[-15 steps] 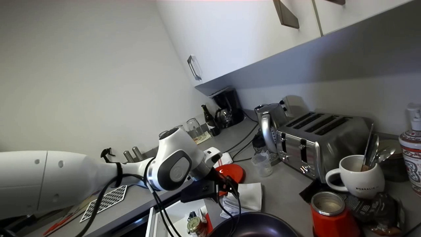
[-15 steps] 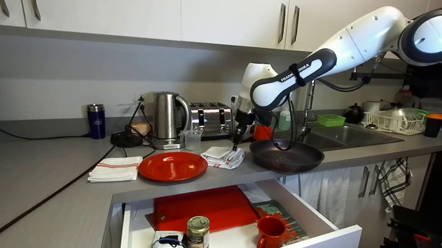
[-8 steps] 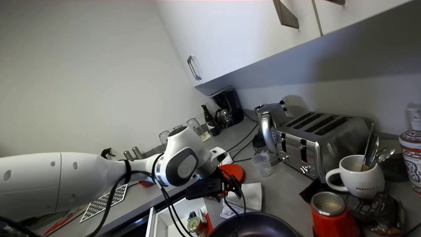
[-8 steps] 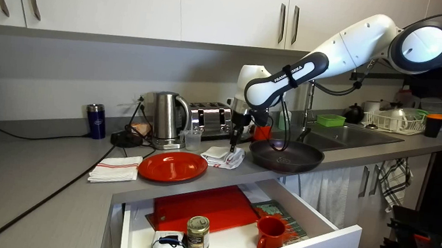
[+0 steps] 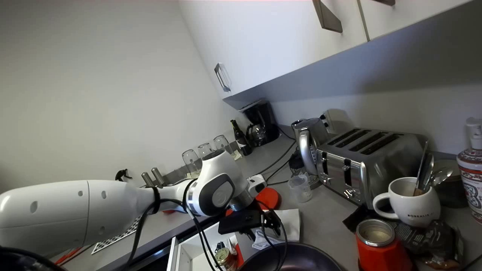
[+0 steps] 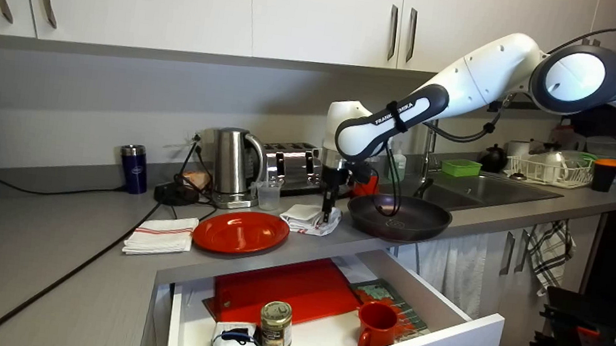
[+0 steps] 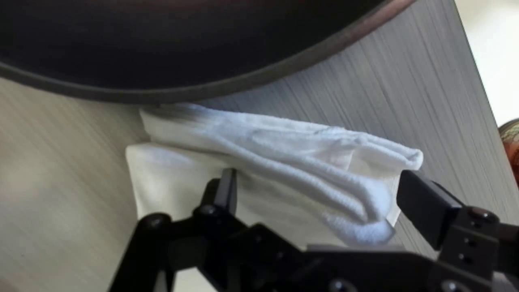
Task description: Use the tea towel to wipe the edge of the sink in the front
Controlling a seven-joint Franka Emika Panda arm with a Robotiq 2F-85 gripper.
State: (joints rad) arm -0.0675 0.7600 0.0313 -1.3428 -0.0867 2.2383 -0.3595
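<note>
The tea towel is a folded white towel (image 6: 303, 219) with a red stripe, lying bunched on the counter between the red plate and the frying pan. It also shows in the wrist view (image 7: 292, 142) and in an exterior view (image 5: 292, 222). My gripper (image 6: 328, 213) points down over the towel's pan side. In the wrist view its jaws (image 7: 319, 182) are wide open, with a raised fold of the towel between them. Whether the fingertips touch the towel is unclear. The sink (image 6: 519, 199) is beyond the pan in an exterior view; its front edge shows.
A dark frying pan (image 6: 398, 221) stands right beside the towel, on the sink side. A red plate (image 6: 240, 232) and a second striped towel (image 6: 161, 236) lie on the other side. An open drawer (image 6: 475, 331) juts out below. A toaster (image 6: 294, 165) and kettle (image 6: 232, 164) stand behind.
My gripper has come down toward the towel. In the exterior views the arm has shifted a little and sunk lower. The towel and the pan have not moved.
</note>
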